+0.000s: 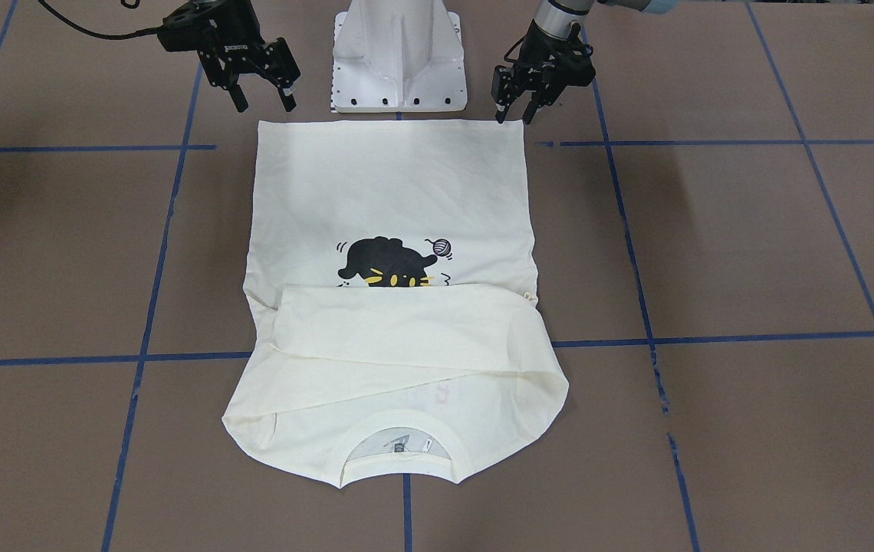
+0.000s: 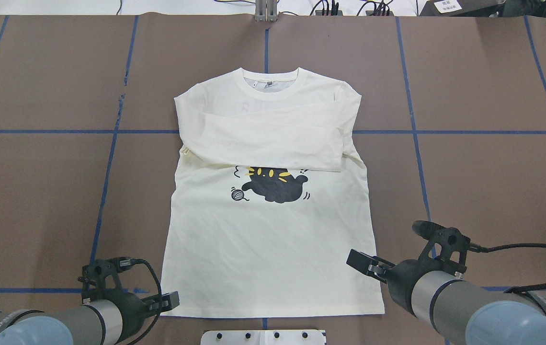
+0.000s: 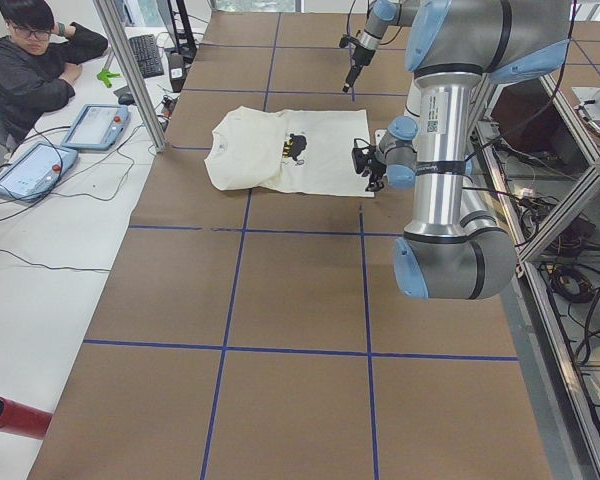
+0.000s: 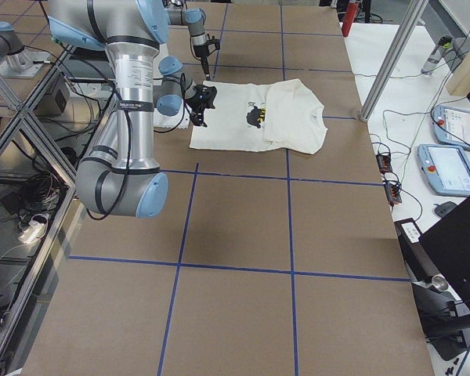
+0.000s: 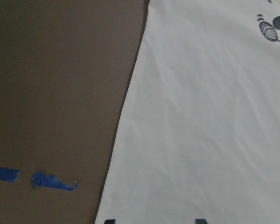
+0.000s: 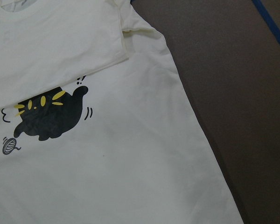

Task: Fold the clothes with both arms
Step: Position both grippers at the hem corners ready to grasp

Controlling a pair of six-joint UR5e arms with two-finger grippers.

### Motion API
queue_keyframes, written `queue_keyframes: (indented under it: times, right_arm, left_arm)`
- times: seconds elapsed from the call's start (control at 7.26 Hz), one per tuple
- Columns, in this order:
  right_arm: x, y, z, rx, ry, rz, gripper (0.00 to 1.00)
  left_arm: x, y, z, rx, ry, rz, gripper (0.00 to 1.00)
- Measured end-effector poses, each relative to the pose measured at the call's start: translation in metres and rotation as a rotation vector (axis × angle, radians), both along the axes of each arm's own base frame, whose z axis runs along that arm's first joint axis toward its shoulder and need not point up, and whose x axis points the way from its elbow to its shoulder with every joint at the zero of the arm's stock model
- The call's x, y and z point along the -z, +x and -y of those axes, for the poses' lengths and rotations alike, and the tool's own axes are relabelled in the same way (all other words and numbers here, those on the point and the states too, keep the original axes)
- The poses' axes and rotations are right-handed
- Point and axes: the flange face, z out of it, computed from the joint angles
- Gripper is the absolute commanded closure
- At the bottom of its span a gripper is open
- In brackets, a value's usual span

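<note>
Left pincer [image 1: 514,112] and right pincer [image 1: 262,100] stand open by shirt [image 1: 391,192] hem.

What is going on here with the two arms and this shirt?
A cream shirt lies flat, print up, on the brown table, partway through being folded. Both sleeves are already folded across the chest and cover part of the black cat print. The left gripper and the right gripper are both open and hold nothing. Each is near one corner of the hem, on the robot's side.
</note>
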Motion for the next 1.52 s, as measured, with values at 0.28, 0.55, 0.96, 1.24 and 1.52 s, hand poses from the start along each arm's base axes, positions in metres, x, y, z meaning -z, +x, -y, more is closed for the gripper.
queue_keyframes:
  times: [0.28,0.55,0.96,1.24,1.52]
  right_arm:
    - [0.000,0.000,0.000,-0.001,0.001,0.000,0.00]
    - [0.000,0.000,0.000,-0.003,0.000,0.001,0.00]
    - [0.001,0.000,0.000,-0.006,0.000,0.003,0.00]
    - [0.001,0.000,0.001,-0.012,0.003,0.002,0.00]
    - [0.000,0.000,0.001,-0.015,0.005,0.000,0.00]
  left_arm:
    - [-0.009,0.005,-0.003,-0.008,0.004,0.024,0.43]
    - [-0.017,0.010,-0.005,-0.013,0.005,0.041,0.48]
    - [-0.015,0.012,-0.006,-0.015,0.004,0.038,0.52]
    - [-0.016,0.013,-0.007,-0.018,0.003,0.040,0.52]
    - [-0.018,0.012,-0.007,-0.020,0.003,0.043,0.52]
